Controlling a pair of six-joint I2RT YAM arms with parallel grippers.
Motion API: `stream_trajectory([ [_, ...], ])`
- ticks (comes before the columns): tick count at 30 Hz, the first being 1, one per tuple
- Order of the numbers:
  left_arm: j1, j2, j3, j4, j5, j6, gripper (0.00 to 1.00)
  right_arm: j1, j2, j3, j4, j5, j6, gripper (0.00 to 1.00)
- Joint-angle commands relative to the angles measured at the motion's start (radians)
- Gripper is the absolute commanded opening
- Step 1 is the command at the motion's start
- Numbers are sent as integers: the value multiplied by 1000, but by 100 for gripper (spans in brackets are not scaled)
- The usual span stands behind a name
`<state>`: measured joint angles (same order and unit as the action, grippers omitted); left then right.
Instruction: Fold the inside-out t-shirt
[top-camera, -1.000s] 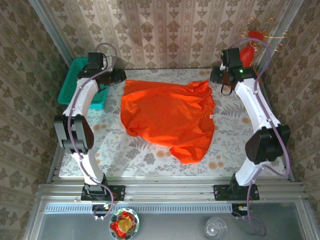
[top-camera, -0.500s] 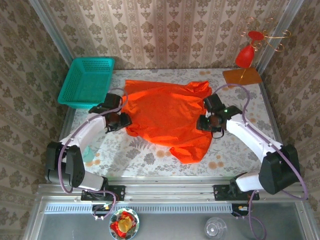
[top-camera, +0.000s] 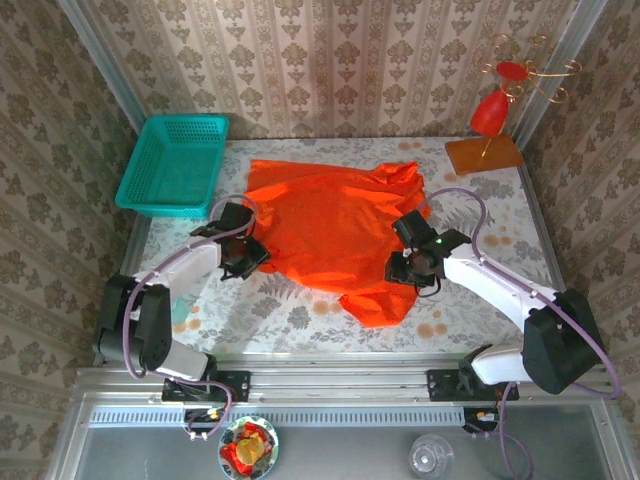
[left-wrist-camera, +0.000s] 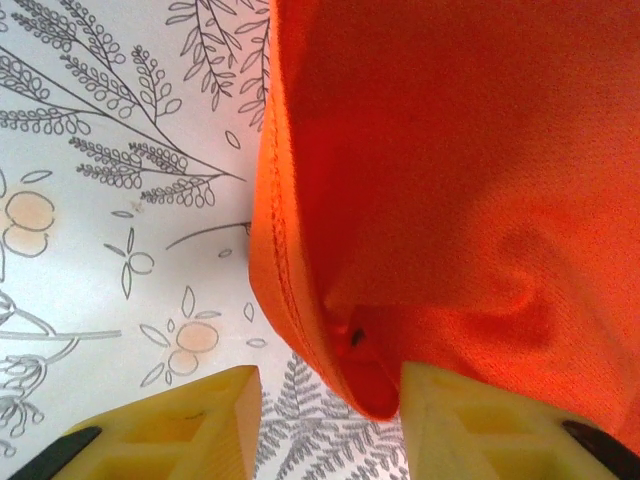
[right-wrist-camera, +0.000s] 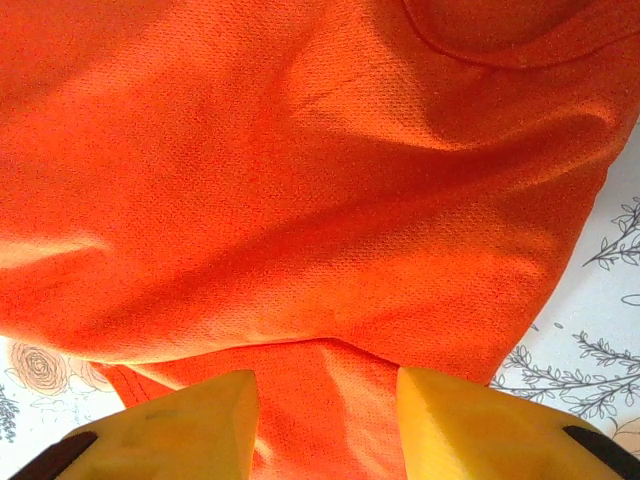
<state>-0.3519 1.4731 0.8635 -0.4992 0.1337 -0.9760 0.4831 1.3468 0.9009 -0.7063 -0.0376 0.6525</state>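
t-shirt (right-wrist-camera: 300, 180): runs past top and left edges, right wrist view.
left gripper (left-wrist-camera: 325, 385): finger roots cut off, bottom edge.
right gripper (top-camera: 406, 270): hides cloth beneath, top view.

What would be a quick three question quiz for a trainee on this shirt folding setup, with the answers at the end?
1. True or false: the orange t-shirt lies inside the teal basket.
2. The left gripper is at: A) the shirt's stitched edge, B) the red ornament, C) the basket.
3. Fill in: the right gripper is over the shirt with its jaws ___.
Key: 1 false, it lies spread on the table; 2 A; 3 open.
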Motion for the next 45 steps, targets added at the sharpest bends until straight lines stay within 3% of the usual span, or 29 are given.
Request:
stream_trajectory([
  [1, 9, 34, 3, 27, 7, -38, 39, 13, -28, -20, -10, 22, 36, 43],
  [7, 11, 35, -40, 56, 33, -49, 23, 20, -35, -89, 13, 12, 82, 45],
  [12, 17, -6, -67, 57, 32, -40, 6, 23, -11, -161, 93, -67, 131, 56],
  [16, 32, -47, -61, 30, 20, -21, 0, 36, 19, -195, 132, -116, 161, 63],
  [20, 51, -94, -60, 12, 14, -5, 0, 57, 68, -212, 130, -122, 191, 64],
  [23, 63, -124, -48, -6, 14, 12, 0, 63, 80, -218, 140, -100, 213, 57],
  [29, 106, -197, 50, -77, 20, 137, 0, 24, 6, -161, 91, -8, 179, 2],
  [39, 311, -261, 283, -221, 230, 461, 0, -323, -278, 136, -180, 51, -53, 0],
  [45, 330, -228, 346, -329, 340, 610, 0, -374, -287, 246, -266, 11, -129, 0],
])
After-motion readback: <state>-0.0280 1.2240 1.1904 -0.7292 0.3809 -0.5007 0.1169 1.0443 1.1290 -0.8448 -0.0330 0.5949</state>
